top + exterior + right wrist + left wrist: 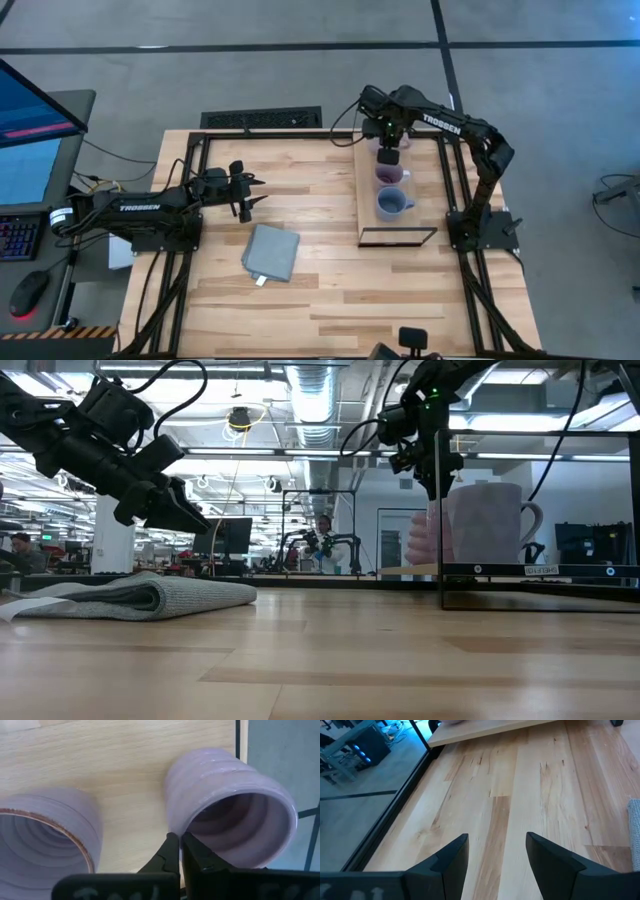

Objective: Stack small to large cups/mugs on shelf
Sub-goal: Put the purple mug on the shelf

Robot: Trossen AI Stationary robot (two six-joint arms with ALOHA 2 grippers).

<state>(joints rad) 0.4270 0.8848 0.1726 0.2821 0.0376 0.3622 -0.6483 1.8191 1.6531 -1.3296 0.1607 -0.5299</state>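
Three upright mugs (392,178) in a row on the pale wooden shelf (366,205); two lavender, one blue-grey

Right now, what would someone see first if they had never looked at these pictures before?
Probably the three mugs lined up on the pale shelf at the table's far right: a lavender mug, a second lavender mug and a blue-grey mug. The right gripper sits over the farthest mug, its jaws pinched shut at the rim. The left gripper hangs open over bare wood, near a folded grey cloth.
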